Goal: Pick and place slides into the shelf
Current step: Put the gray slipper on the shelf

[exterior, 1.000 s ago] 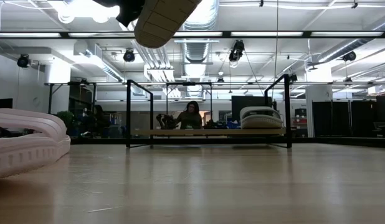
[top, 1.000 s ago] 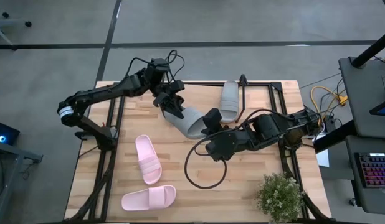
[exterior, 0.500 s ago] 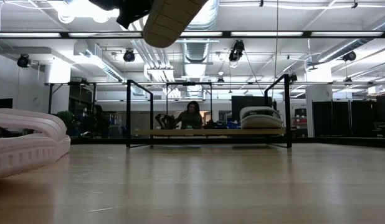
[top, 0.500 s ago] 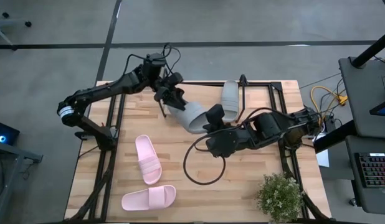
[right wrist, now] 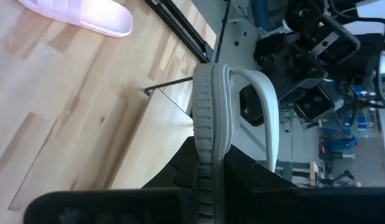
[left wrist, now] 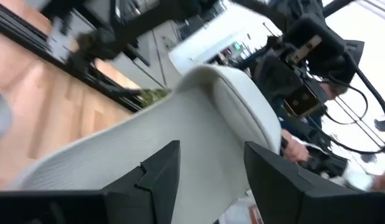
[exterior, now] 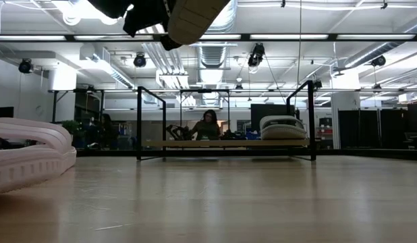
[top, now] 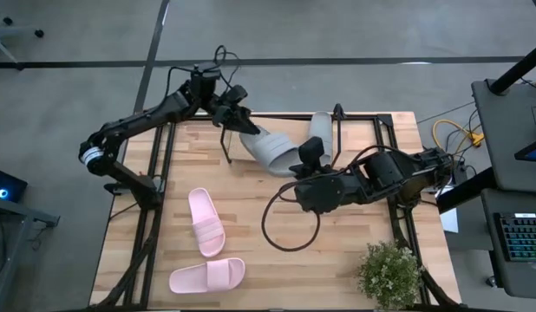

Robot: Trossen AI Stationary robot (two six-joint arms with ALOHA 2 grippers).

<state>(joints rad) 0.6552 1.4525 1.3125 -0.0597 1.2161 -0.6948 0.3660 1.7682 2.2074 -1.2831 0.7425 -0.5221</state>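
One light grey slide hangs in the air over the middle of the table, between my two grippers. My left gripper is part open around its far-left end, and my right gripper is shut on its other end. In the low view its ribbed sole shows at the top. A second grey slide rests sole down on the shelf at the table's far side. Two pink slides lie on the tabletop at the near left. My left gripper has the grey slide's end between its two fingers, which come in about level from the table's far left. The slide is clear of the table. My right gripper pinches the sole's edge between its two fingers, slanting down from the right. The slide is about level in this hold, sole down, its strap arching on top.
The shelf's black frame stands along the far edge. A loop of black cable hangs in the air from my right arm. A potted plant sits at the near right corner. People are in the room behind the table.
My left gripper has gone toward the table's far edge and carried its end of the grey slide along. The slide has shifted toward the shelf and stays clear of the table. My right gripper has followed a little toward the far edge, still shut on the slide.
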